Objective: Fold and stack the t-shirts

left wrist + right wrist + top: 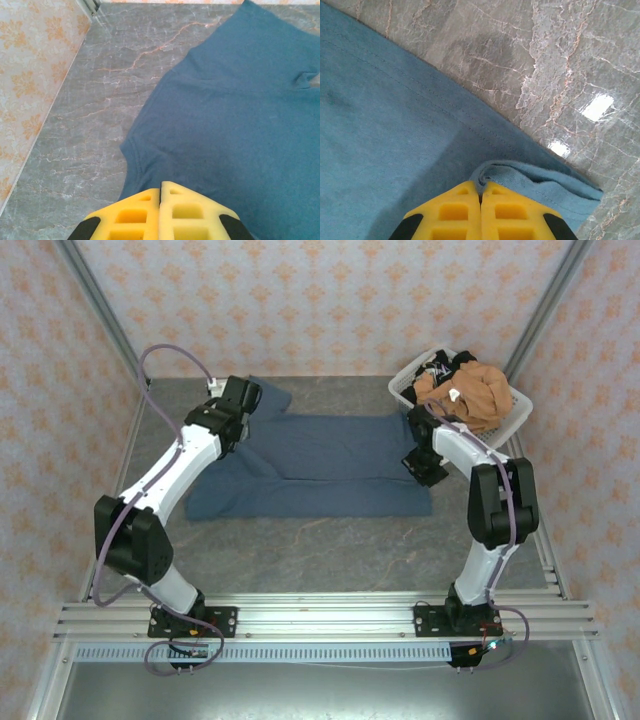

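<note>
A slate-blue t-shirt (330, 465) lies spread on the grey marble table. My left gripper (236, 412) is over the shirt's far left part by a sleeve. In the left wrist view its yellow fingers (161, 184) are pressed together high above flat blue cloth (240, 125), with no fold seen between them. My right gripper (424, 468) is at the shirt's right edge. In the right wrist view it (481, 184) is shut on a small raised fold of the blue shirt (395, 125) near the hem. An orange-tan t-shirt (478, 392) with a white tag and darker ones (440, 368) sit in the basket.
A white lattice basket (520, 405) stands at the far right corner, close behind the right arm. Patterned walls and metal frame posts close in the table on three sides. Bare table (320, 550) lies between the shirt and the arm bases.
</note>
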Robot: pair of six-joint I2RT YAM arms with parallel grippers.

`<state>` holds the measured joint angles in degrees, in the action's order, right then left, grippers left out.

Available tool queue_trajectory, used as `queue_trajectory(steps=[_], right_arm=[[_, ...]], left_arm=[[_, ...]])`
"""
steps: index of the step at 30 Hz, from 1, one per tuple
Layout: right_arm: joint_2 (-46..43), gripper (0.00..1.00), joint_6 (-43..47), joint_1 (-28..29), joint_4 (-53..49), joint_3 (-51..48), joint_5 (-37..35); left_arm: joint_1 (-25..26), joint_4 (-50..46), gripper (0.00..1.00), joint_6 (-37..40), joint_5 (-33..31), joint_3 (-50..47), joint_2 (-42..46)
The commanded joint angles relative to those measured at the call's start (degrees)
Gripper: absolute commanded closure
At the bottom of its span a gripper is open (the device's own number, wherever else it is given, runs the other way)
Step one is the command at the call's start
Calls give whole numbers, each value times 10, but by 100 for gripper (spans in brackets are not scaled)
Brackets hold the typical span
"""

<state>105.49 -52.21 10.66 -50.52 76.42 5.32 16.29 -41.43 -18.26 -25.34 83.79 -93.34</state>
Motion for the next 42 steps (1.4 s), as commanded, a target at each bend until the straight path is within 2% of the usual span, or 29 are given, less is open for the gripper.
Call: queue_trajectory(steps=[1,7,9,11,12,14,16,19,21,24,27,32,37,40,42], right_arm=[[16,100,5,-3,-5,21,-20],[40,99,23,-10,-3,38,-16],[42,84,45,-14,-11,54,-10],[37,69,67,-18,-26,68,-11],[32,61,79,-19,-35,74,-10],[8,51,94,-20,-47,72,-12],[-26,46,101,-20,-49,52,-8],[-82,45,103,-18,-47,2,3],[-120,45,101,-9,-36,-42,18],[-171,44,96,0,-5,-118,53],[-213,43,91,-1,42,-194,84],[-224,41,95,-9,77,-248,107],[-201,41,93,-23,96,-269,116],[-188,42,92,-24,109,-272,110],[-175,43,91,-25,116,-267,108]], left_arm=[[-10,9,100,12,-9,31,-20],[-29,-30,100,19,36,98,-83],[-46,-63,82,12,55,123,-100],[-70,-89,44,-2,76,129,-100],[-83,-99,34,-11,82,127,-94],[-111,-120,27,-24,105,115,-74],[-138,-136,27,-46,133,84,-42],[-181,-163,28,-96,186,3,15],[-223,-169,31,-146,252,-77,55],[-306,-120,37,-190,362,-207,103],[-364,-62,40,-212,426,-283,116],[-386,-26,42,-219,445,-311,78],[-387,2,45,-239,446,-335,46],[-387,24,50,-244,445,-340,30],[-387,39,57,-250,446,-337,18]])
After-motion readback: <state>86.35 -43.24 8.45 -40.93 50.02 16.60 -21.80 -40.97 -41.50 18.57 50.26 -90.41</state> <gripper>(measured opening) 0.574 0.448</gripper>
